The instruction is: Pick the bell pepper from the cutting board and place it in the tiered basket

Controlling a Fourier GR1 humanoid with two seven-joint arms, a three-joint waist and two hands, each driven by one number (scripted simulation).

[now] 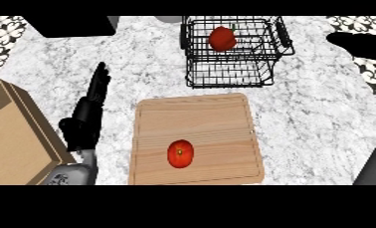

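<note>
A red bell pepper (223,39) with a green stem lies in the upper tier of the black wire tiered basket (273,53) at the back of the counter. On the wooden cutting board (213,122) lies a round red fruit (180,153), near its front left. My right hand (354,43) shows as a black shape at the right edge, just right of the basket and apart from it, fingers stretched leftward and holding nothing. Left of the board, my left hand (93,97) rests open on the counter, fingers straight and pointing away.
A wooden box (22,137) stands at the left edge beside my left forearm. A dark block (70,25) sits at the back left. A dark shape (367,172) cuts into the lower right corner. The counter is marbled white.
</note>
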